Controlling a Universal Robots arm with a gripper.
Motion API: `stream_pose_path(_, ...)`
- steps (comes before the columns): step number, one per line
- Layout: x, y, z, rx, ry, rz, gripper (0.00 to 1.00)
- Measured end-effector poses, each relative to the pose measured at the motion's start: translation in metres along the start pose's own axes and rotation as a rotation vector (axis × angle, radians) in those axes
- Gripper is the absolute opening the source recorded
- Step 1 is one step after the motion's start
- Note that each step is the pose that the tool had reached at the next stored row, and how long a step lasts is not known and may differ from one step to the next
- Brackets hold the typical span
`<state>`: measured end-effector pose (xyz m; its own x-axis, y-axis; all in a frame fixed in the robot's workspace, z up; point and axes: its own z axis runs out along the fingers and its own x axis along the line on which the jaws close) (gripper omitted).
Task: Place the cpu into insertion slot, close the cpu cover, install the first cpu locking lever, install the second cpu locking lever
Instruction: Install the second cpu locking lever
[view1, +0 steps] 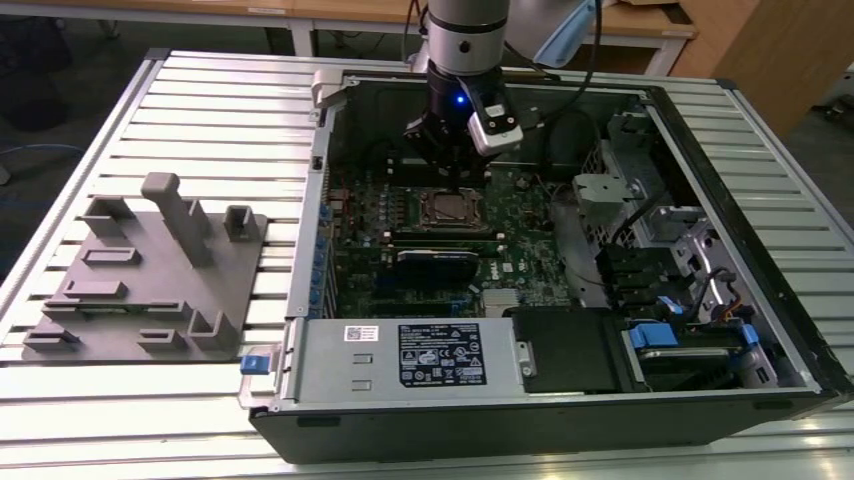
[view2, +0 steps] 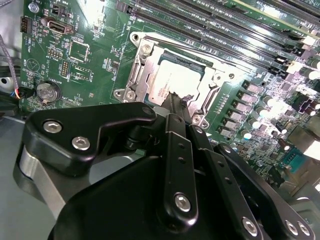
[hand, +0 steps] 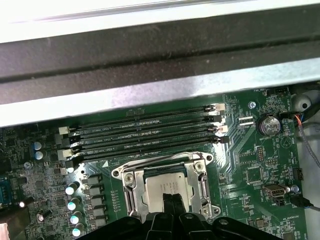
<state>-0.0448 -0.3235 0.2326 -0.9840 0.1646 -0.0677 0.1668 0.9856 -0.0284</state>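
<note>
The cpu (hand: 161, 186), a flat square chip with a silvery top, lies in the insertion slot (view1: 450, 208) on the green board inside the open computer case. The cpu cover (hand: 131, 189), a thin metal frame, lies flat around the chip, whose top (view2: 172, 80) shows through the cover's window (view2: 145, 67). A thin wire lever (hand: 165, 160) runs along the socket's side nearest the memory slots. My gripper (hand: 172, 204) hangs straight over the chip with its two slim black fingers shut together and nothing between them. Whether the tips (view2: 176, 102) touch the chip I cannot tell. In the exterior view the gripper (view1: 454, 178) stands just above the socket.
Several long black memory slots (hand: 145, 135) lie beside the socket, with the case wall (hand: 150, 90) beyond them. A coin battery (hand: 270, 125) and capacitors (hand: 72, 197) flank the socket. A black-and-blue module (view1: 438, 262), the power supply (view1: 400, 355) and a grey fixture (view1: 147, 270) stand nearby.
</note>
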Motion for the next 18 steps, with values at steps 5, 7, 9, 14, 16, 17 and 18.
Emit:
stream_pose_path(5, 0.0000, 0.0000, -0.0004, -0.0002, -0.0001, 0.000, 0.10)
stream_pose_path(7, 0.0000, 0.0000, -0.0006, 0.0000, 0.0000, 0.000, 0.10)
stream_pose_path(9, -0.0001, 0.0000, -0.0006, -0.0001, -0.0001, 0.000, 0.10)
stream_pose_path(14, -0.0003, -0.0001, -0.0036, 0.0000, -0.0001, 0.000, 0.10)
stream_pose_path(16, -0.0004, -0.0002, -0.0060, 0.0000, 0.0000, 0.000, 0.10)
stream_pose_path(17, -0.0004, -0.0002, -0.0060, 0.0000, -0.0001, 0.000, 0.10)
stream_pose_path(18, -0.0004, -0.0002, -0.0060, 0.0000, 0.0000, 0.000, 0.10)
